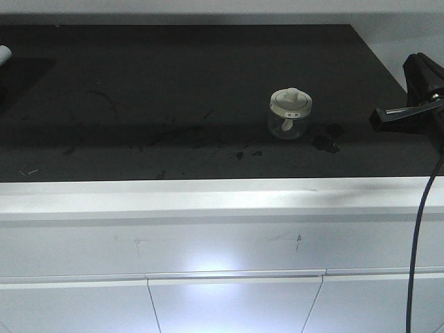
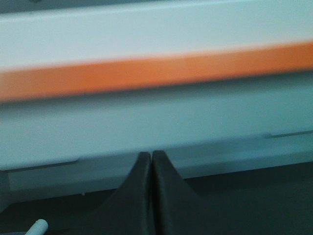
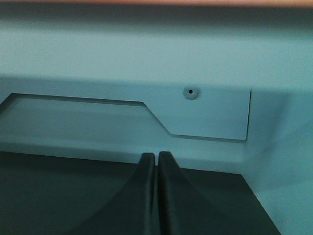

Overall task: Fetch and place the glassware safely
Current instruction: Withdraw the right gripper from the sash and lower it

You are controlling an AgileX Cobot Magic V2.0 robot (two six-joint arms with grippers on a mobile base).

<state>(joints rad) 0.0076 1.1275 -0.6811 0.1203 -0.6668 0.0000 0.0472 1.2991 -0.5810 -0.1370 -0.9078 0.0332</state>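
The glassware, a small squat clear jar (image 1: 289, 121) with a cream-white knobbed lid, stands upright on the black countertop (image 1: 173, 83), right of the middle. My right gripper (image 3: 156, 154) is shut with nothing between its fingers. In the front view its dark body (image 1: 409, 111) hangs at the right edge, well to the right of the jar and apart from it. My left gripper (image 2: 150, 153) is also shut and empty, facing a white wall. Neither wrist view shows the jar.
Dark crumbs and smudges (image 1: 326, 142) lie beside the jar and across the counter's middle. A white ledge (image 1: 208, 194) and cabinet fronts run below. A black cable (image 1: 416, 229) hangs at the right. A white cylinder tip (image 2: 37, 227) lies near the left gripper. An orange stripe (image 2: 156, 71) crosses the wall.
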